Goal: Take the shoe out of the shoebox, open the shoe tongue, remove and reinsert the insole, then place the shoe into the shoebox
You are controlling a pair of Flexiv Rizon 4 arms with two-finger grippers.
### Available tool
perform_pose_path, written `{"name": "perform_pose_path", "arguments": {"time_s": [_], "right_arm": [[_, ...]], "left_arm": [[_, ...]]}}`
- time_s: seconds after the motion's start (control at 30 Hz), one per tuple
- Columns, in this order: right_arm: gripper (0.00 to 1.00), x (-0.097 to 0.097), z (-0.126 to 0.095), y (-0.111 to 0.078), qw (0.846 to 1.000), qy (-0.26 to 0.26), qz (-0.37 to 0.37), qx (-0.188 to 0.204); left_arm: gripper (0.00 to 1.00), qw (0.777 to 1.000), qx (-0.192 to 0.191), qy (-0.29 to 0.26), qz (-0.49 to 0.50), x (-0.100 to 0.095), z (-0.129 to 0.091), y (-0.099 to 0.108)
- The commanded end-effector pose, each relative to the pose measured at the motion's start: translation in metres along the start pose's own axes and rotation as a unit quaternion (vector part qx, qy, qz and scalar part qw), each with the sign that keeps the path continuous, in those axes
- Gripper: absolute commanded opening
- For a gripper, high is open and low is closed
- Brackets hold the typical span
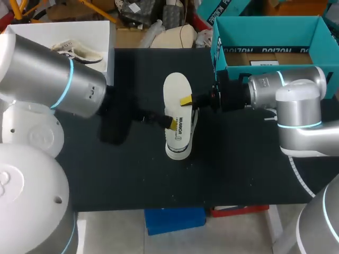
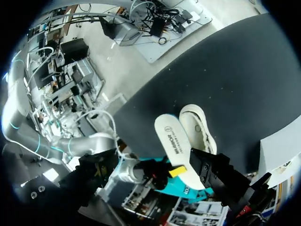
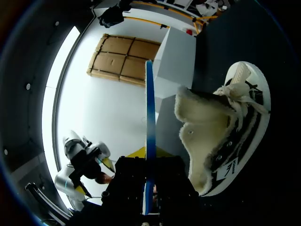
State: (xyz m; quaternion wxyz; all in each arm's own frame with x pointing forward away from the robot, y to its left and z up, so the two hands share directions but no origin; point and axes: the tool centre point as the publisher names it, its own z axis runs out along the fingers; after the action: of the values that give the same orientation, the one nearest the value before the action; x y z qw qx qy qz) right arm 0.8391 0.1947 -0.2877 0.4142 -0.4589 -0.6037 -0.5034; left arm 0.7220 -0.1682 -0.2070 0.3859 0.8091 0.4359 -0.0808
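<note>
Head view: the right hand (image 1: 186, 100) pinches the white insole (image 1: 177, 87) over the shoe (image 1: 179, 152), which sits beneath on the desk (image 1: 238, 159). The left hand (image 1: 172, 124) grips nothing. Angling the insole toe-first into the opening seems best.

Head camera looks down from above; the left wrist camera closely faces the insole (image 1: 177, 95), the right one sees it edge-on.

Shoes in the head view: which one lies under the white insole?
The shoe in the middle of the table, its heel showing past the insole. The other shoe lies in the white box at far left.
</note>
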Motion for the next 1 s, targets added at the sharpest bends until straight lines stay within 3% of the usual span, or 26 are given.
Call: {"name": "perform_pose_path", "arguments": {"time_s": [0.03, 0.2, 0.3, 0.47, 0.6, 1.0], "right_arm": [[0.00, 0.000, 0.001, 0.000, 1.000, 0.000, 0.000, 0.000], [0.00, 0.000, 0.001, 0.000, 1.000, 0.000, 0.000, 0.000], [0.00, 0.000, 0.001, 0.000, 1.000, 0.000, 0.000, 0.000], [0.00, 0.000, 0.001, 0.000, 1.000, 0.000, 0.000, 0.000], [0.00, 0.000, 0.001, 0.000, 1.000, 0.000, 0.000, 0.000], [0.00, 0.000, 0.001, 0.000, 1.000, 0.000, 0.000, 0.000]], "left_arm": [[1.00, 0.926, 0.089, 0.364, 0.042, -0.005, 0.006, 0.009], [1.00, 0.916, 0.155, 0.369, -0.037, -0.005, 0.018, 0.010], [1.00, 0.909, 0.170, 0.374, -0.075, -0.004, 0.022, 0.009], [1.00, 0.900, 0.176, 0.381, -0.118, 0.000, 0.023, 0.005], [1.00, 0.883, 0.179, 0.416, -0.125, 0.002, 0.023, 0.004], [1.00, 0.883, 0.179, 0.416, -0.125, 0.002, 0.023, 0.004]]}}
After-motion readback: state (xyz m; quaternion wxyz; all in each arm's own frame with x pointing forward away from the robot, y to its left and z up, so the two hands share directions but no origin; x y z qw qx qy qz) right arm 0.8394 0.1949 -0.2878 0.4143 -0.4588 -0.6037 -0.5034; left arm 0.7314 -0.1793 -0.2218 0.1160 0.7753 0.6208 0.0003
